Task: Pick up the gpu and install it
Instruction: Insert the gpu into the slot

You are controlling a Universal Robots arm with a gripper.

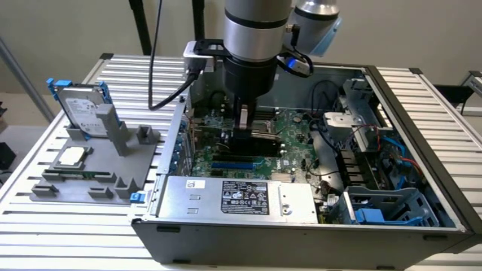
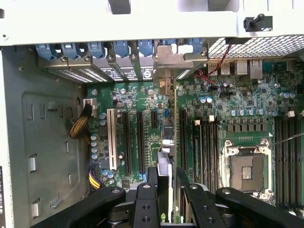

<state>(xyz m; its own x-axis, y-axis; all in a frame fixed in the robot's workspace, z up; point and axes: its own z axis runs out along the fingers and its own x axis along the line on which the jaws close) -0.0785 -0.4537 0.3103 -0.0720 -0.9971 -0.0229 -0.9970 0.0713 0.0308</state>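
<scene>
Well, starting big: the slatted table [image 1: 437, 113] carries the open computer case [image 1: 301, 237], lying on its side with its innards facing up. The arm [image 1: 252, 45] reaches straight down into the case, nearer the rear wall than the front. Across the case floor lies the green motherboard [image 2: 237, 95]. Outside the case, on the exterior view's left, a grey parts tray [image 1: 45, 195] holds a hard drive [image 1: 79, 113] standing on edge.

Inside the case, the gpu [image 1: 252, 147] stands on edge, low over the motherboard, its black face towards the exterior view's near side. The gripper [image 2: 167, 176] has its fingers drawn in narrow on the card's upper edge, one on each face. In the wrist view the card is seen edge-on, running towards the row of blue-clipped bracket covers [image 2: 118, 50] at the case's rear wall, with the long expansion slots [image 2: 141, 142] just beside it.

I'd say the picking up is done and the installing is in hand. Whether the card's edge has entered a slot I cannot tell. To my mind this stage calls for the edge square over its slot, the bracket meeting the case's rear opening, and a straight, even press.
</scene>
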